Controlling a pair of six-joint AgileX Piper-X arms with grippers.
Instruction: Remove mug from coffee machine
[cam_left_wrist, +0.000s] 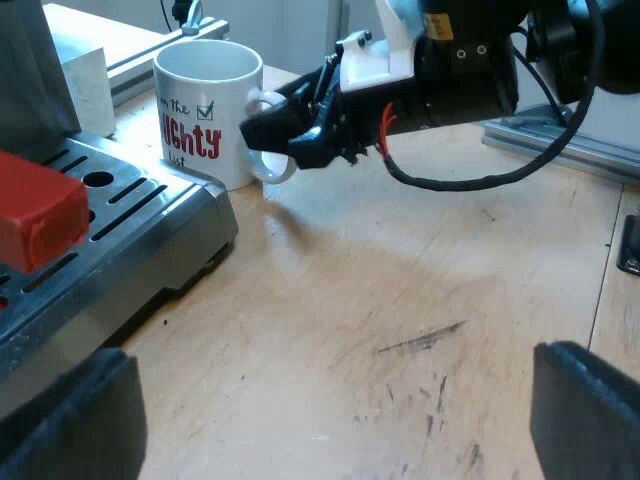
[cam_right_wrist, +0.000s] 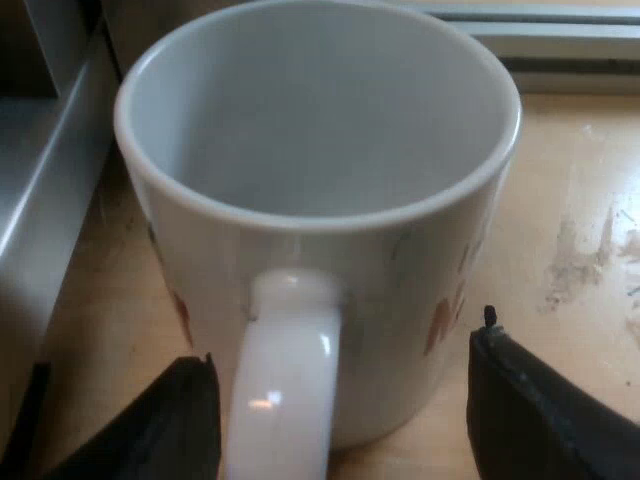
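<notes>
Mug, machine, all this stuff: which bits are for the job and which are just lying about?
For the job: mug; coffee machine beside it; right gripper, open around the mug's handle.
Just lying about: red handle end at the machine; left gripper, open over the table.

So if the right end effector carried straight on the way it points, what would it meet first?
Most likely the handle of the mug, which sits between the right end effector's open fingers; the mug's wall is right behind it.
</notes>
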